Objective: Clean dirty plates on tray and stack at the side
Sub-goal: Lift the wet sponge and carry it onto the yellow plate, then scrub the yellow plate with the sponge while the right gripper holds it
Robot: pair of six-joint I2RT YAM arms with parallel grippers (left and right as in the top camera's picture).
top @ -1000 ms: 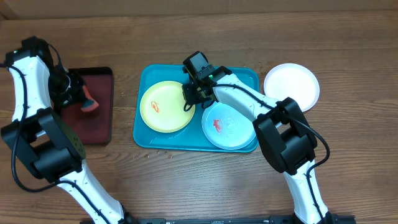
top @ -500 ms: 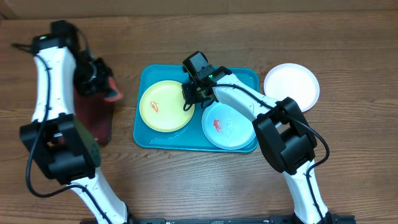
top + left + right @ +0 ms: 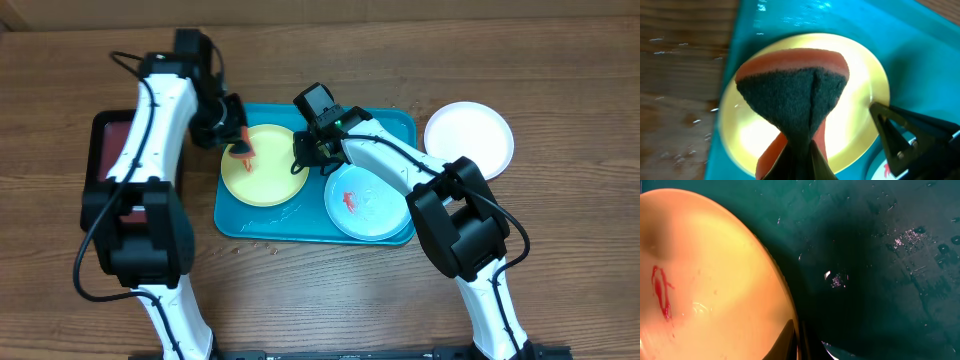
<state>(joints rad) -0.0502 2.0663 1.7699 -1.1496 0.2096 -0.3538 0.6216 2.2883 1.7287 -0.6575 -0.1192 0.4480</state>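
Sponge [image 3: 795,95], orange with a dark scouring face, is pinched tight in the left gripper [image 3: 234,136], which now hangs over the upper left part of the yellow-green plate [image 3: 262,172]. From where I stand I can't tell whether the scourer touches the plate yet.

A second ago that arm was far over at the left of the frame, above the dark red tray [image 3: 105,150]; it has swung across since, so scrubbing looks about to begin.

The right gripper [image 3: 304,152] has not shifted at all. It is closed on the plate's right rim and seems to be steadying it.

A red smear [image 3: 660,292] still marks the plate.

It lies in the left half of the turquoise tray [image 3: 388,122]. The mint plate [image 3: 372,212], also smeared red, is just beside it at the lower right.

The white plate [image 3: 470,140] rests off the tray on the table, upper right, where it was before.
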